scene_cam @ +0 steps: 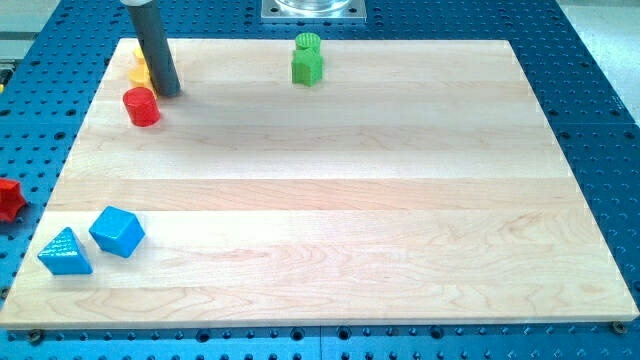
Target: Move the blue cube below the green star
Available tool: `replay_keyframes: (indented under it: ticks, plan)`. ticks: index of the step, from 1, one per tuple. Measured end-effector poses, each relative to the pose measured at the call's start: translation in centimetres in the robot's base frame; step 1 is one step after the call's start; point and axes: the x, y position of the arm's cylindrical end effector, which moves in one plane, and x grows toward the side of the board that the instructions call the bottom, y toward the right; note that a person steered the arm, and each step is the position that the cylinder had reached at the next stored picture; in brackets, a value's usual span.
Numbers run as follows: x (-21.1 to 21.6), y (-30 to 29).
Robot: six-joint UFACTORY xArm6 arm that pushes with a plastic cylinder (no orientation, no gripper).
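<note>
the job looks barely begun: my tip (170, 94) stands at the view's top left of the wooden board (330, 180), just beside the red cylinder (142, 106) and in front of a yellow block (139, 70) whose shape is partly hidden by the rod. it holds nothing, being a bare rod, and touches no task block. the blue cube (118, 231) lies well apart, near the view's bottom left, just beside a blue triangular block (66, 252). the green block (308, 60) sits near the top edge, shape not clearly a star from here. next i judge the tip must travel down to the cube's left side and push it rightward, stopping below the green block, without dragging the triangular block. a red block (9, 199) lies off the board at the left. no writing is readable.
</note>
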Motion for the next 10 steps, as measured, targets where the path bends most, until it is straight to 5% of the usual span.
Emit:
replay_keyframes:
  ticks: [2, 4, 5, 7, 10]
  plan:
    - [16.2, 6.5]
    - [28.7, 0.4]
    - [29.8, -9.5]
    - [28.9, -10.5]
    - [23.5, 2.0]
